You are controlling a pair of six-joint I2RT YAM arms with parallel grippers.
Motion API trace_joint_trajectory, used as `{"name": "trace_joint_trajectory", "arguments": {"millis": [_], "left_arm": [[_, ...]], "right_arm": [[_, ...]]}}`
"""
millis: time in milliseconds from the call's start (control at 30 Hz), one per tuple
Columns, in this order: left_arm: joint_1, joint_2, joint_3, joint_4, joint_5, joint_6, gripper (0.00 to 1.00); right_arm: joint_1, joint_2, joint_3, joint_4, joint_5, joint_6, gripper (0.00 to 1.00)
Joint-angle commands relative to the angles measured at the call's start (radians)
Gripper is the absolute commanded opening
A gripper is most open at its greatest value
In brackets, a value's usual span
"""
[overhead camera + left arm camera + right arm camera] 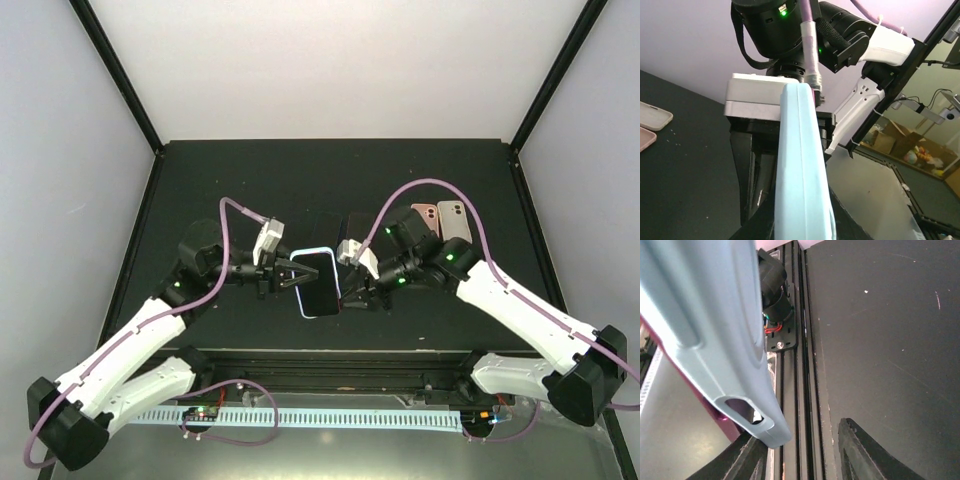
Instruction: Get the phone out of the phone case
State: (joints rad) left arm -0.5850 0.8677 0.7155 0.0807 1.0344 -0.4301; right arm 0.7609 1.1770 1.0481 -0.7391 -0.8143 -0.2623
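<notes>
Near the middle of the table (250,170), a little toward its near edge: the phone case (705,330), pale blue, long axis running near to far. Seated inside it, the phone (317,282) (only the dark screen visible, facing up and framed by the pale rim). Not yet parted from the phone case.

Pinched on its left long edge by the left gripper (293,272), fingers clenched tight on the phone case. From the left wrist, just a pale blue edge rising up the middle of the view, with the wrist of the other arm close behind.

At the right long edge, toward the near corner: the right gripper (352,292), fingers parted and clasping nothing. From the right wrist, one finger (742,462) right at the corner of the phone case (touching or just beside, cannot tell which), the other (867,455) well apart from it, with bare table showing between. Also there, an oval cutout (742,412) in the end of the phone case.

Apparently lifted clear of the table in the wrist views (height not readable from above).

At the far right of the table, well apart from the phone: a pink case (426,218) and a beige case (455,220), lying side by side. Looped over each arm, a purple cable (440,184).
</notes>
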Motion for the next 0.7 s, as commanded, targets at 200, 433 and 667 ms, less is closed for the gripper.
{"name": "trace_joint_trajectory", "arguments": {"millis": [200,433,667], "left_arm": [[-0.055,-0.009,-0.062,0.13,0.005,-0.061,0.01],[-0.06,0.06,-0.071,0.138,-0.048,-0.07,0.02],[-0.06,0.082,-0.074,0.113,-0.276,-0.095,0.05]], "right_arm": [[-0.035,0.041,0.107,0.253,-0.246,0.193,0.42],[-0.035,0.058,0.117,0.262,-0.326,0.198,0.43],[-0.061,0.02,0.014,0.35,-0.319,0.289,0.13]]}}
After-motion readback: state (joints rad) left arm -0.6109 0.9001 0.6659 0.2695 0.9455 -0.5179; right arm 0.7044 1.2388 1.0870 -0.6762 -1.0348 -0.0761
